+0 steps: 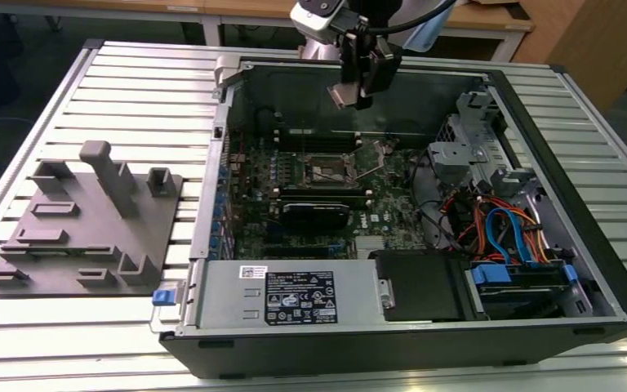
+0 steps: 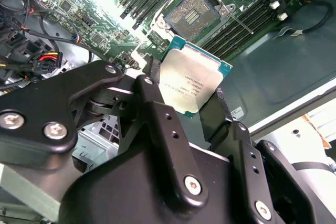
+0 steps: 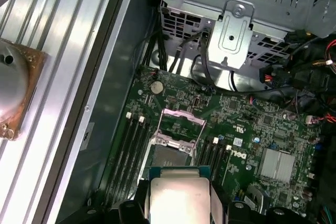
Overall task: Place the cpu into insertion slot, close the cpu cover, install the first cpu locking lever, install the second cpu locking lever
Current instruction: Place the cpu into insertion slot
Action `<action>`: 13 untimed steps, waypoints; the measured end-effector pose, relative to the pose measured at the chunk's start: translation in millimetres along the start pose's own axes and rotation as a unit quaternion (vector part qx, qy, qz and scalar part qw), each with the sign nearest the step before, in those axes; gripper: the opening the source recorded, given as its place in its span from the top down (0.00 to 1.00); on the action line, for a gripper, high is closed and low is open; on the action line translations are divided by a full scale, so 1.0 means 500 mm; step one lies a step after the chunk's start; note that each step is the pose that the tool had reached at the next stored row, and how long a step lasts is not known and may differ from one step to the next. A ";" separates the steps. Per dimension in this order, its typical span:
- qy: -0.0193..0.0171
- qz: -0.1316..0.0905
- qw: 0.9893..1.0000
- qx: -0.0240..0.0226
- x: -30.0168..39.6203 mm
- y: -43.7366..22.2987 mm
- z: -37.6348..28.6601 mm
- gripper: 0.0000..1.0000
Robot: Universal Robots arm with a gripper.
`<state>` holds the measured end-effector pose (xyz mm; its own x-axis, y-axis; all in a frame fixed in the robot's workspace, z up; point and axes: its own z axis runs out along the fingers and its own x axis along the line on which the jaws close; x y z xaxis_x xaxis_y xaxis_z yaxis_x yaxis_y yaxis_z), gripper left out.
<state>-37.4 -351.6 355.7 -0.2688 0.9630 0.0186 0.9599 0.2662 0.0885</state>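
Note:
My gripper hangs over the back of the open computer case, shut on the cpu. In both wrist views the cpu is a pale silver square chip with a green rim, clamped by its edges between the black fingers. The insertion slot lies open on the motherboard below and forward of the gripper, apart from the chip. The cpu cover stands tilted up at the right of the slot. A thin locking lever sticks out beside the slot.
The case wall rings the motherboard. A metal drive cage and coloured cables fill the exterior view's right. The power supply sits at the front. A grey fixture plate lies on the slatted table.

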 end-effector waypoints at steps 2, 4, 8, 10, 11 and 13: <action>0.000 0.000 1.000 0.000 0.000 0.000 0.000 0.46; 0.000 0.000 1.000 0.000 0.000 0.000 0.000 0.46; 0.000 0.000 1.000 0.000 0.000 0.000 0.000 0.46; 0.000 0.000 1.000 0.000 0.000 0.000 0.000 0.46; 0.000 0.000 1.000 0.000 0.000 0.000 0.000 0.46; 0.000 0.000 1.000 0.000 0.000 0.000 0.000 0.46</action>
<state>-37.4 -351.5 355.6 -0.2683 0.9632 0.0187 0.9600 0.2657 0.0887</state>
